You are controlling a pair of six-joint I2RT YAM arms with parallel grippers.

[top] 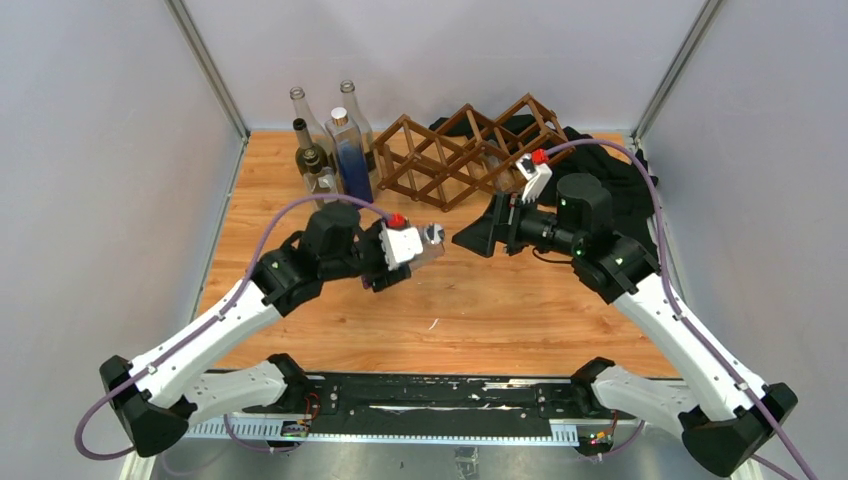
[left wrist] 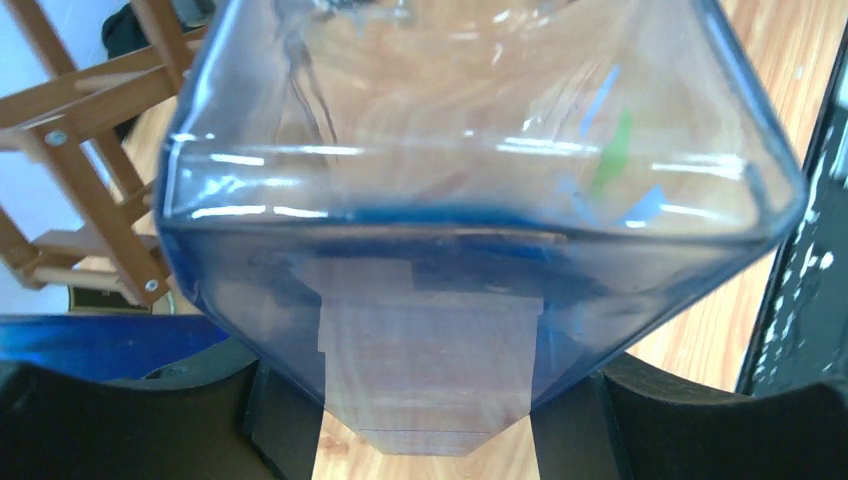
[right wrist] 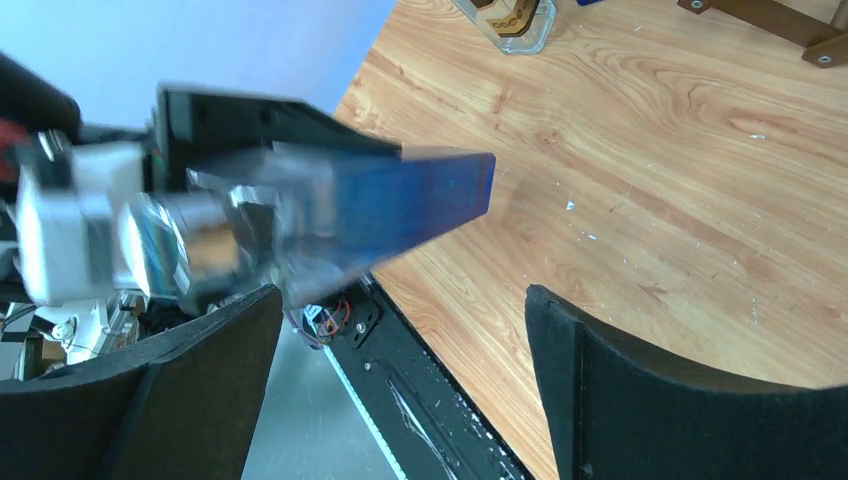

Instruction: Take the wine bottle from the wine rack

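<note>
so the bottle [top: 430,240] is off the rack [top: 465,150] already. it's seen in front of the rack, on the near side, lifted clear of the table [top: 480,320] and not touching any slat.

the bottle is clamped in the left gripper [top: 415,245]. in the left wrist view the blue-tinted square glass [left wrist: 480,200] fills nearly the whole shot, and it's pinched between the two black fingers [left wrist: 120,420] at the bottom corners. a bit of the rack [left wrist: 90,190] can be seen off to the upper left there, apart from the glass.

the right gripper [top: 475,238] is parked just beside the bottle, also in front of the rack, pointed at the left one. its jaws are spread wide with nothing between them. in its own wrist view [right wrist: 400,400] the bottle [right wrist: 380,200] is seen past the fingertips, beyond the gap and not touched. that view is blurred, so which end faces it can't be told for sure.

the other bottles [top: 330,150] are stood upright just left of the rack. a black cloth [top: 600,170] is bunched behind and to the right of the rack.
</note>
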